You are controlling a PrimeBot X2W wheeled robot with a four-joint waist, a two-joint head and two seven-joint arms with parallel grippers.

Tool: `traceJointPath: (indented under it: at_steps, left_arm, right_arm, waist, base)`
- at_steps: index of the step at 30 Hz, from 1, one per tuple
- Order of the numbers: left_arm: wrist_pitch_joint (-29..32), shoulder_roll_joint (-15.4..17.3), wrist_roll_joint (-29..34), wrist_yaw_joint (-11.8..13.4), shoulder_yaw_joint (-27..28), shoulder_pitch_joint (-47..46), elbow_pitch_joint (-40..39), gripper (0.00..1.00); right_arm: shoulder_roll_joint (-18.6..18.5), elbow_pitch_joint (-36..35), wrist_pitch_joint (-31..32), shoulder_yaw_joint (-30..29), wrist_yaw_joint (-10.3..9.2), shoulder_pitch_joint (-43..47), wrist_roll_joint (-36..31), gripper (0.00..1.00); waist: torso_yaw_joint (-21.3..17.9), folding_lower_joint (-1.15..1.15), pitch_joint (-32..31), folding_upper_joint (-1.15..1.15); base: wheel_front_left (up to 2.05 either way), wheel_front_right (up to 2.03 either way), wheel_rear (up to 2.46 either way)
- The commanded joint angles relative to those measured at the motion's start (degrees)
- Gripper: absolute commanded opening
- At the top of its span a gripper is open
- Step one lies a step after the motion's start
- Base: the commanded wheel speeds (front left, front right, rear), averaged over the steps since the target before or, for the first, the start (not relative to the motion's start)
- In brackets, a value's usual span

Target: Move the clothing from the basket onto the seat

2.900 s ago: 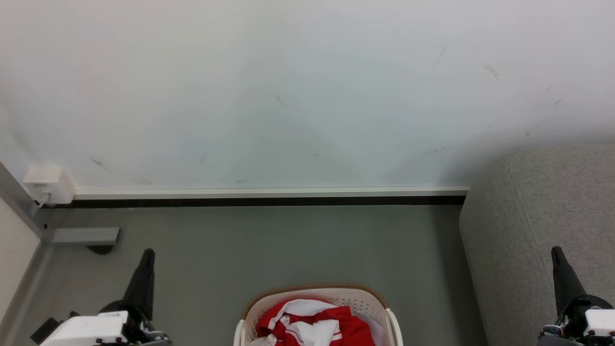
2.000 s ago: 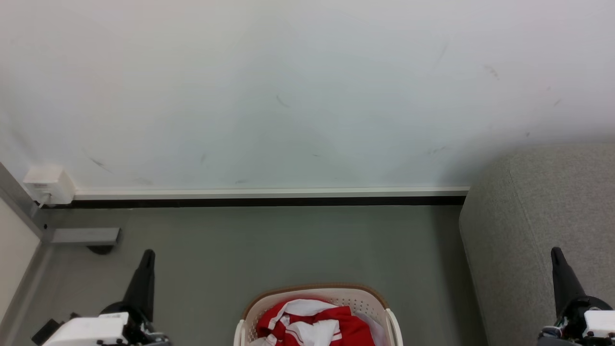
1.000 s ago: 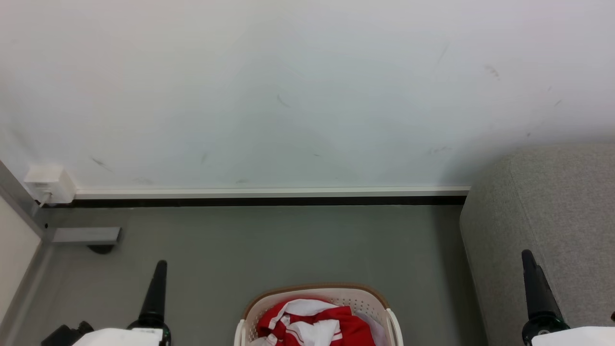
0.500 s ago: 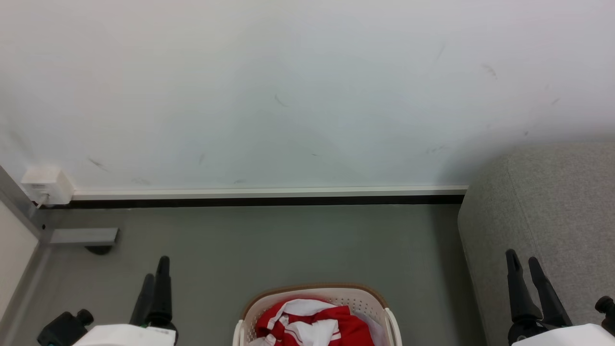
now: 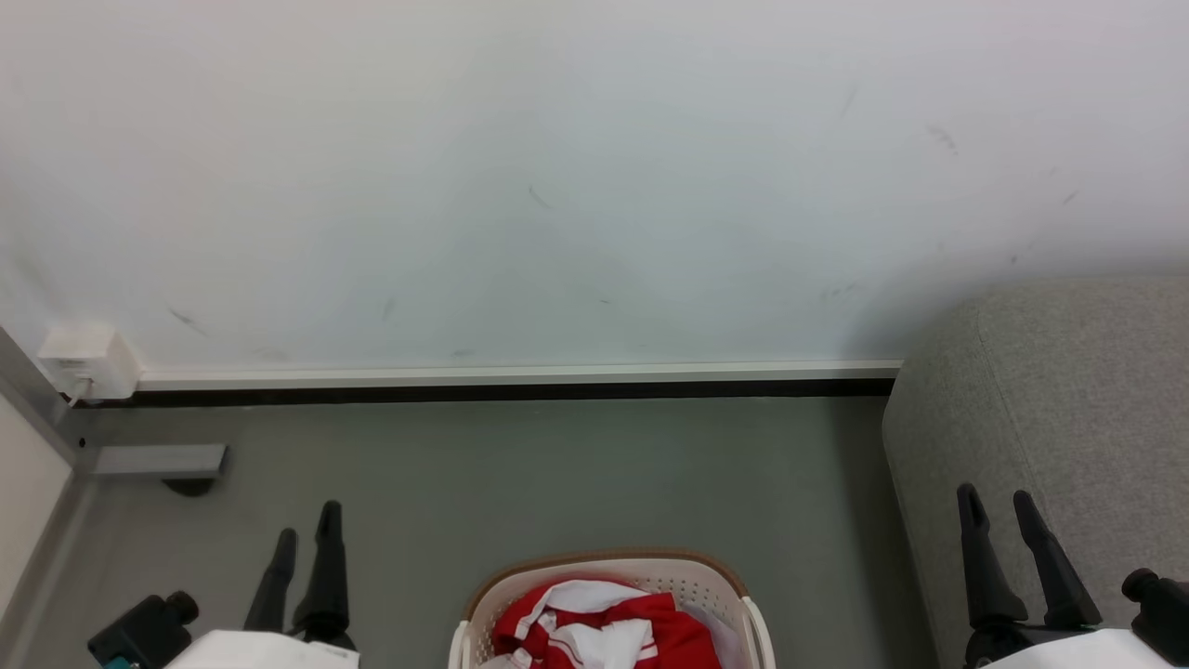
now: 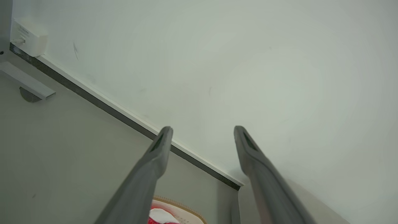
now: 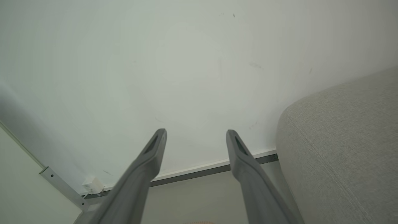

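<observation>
The clothing (image 5: 604, 632), a red jersey with white trim, lies crumpled inside the basket (image 5: 604, 564) at the bottom middle of the head view, cut off by the lower edge, so only the far part of the heap shows. No tool touches it. The basket is cream plastic with small holes in its wall and a brown rim, and it stands on the grey floor (image 5: 557, 465), well short of the wall (image 5: 557, 186). The seat (image 5: 1068, 390), a grey woven sofa with a rounded corner, stands to the basket's right with a strip of bare floor between them, and its far end meets the wall. The left tool (image 5: 307, 520) hangs above the floor to the left of the basket, apart from it, its two dark fingers spread and holding nothing. The right tool (image 5: 994, 494) hangs in front of the seat's near side, to the right of the basket, its fingers likewise parted and empty. In the left wrist view the brown rim and a scrap of red and white cloth show low between the spread fingers. In the right wrist view the seat's rounded edge lies to the right of the parted fingers. A pale skirting strip (image 5: 520, 373) with a dark line beneath it runs along the foot of the wall. At its left end sits a small white box (image 5: 84, 358), and just below that a short grey bar (image 5: 158, 458) lies on the floor.
</observation>
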Motion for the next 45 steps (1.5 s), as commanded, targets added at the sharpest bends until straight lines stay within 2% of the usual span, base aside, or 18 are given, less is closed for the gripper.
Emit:
traceJointPath:
  at_steps: [1,21,45]
  left_arm:
    - [-0.82,0.61,1.95,-0.25,-0.01,-0.64,-0.39,1.0]
    - [-3.87,2.22,15.38,-1.1,-0.97,-0.04,1.52,1.0]
    - [-6.99,3.28,26.7,-1.63,-1.6,-0.96,4.27,1.0]
  right_arm:
    - [0.0,-0.43,-0.34,-0.54,-0.05,-0.48,-1.95,1.0]
    - [2.23,2.38,-1.26,-1.85,-0.07,0.27,-14.06,1.0]
    - [4.28,3.65,-2.05,-4.87,-0.09,0.02,-24.71,1.0]
  waist:
    - [-0.03,0.0,0.01,0.0]
    - [-0.12,0.0,-0.07,0.0]
    - [-0.35,0.0,0.16,0.0]
  base:
    - [0.0,0.0,0.0]
    - [0.0,0.0,0.0]
    - [0.0,0.0,0.0]
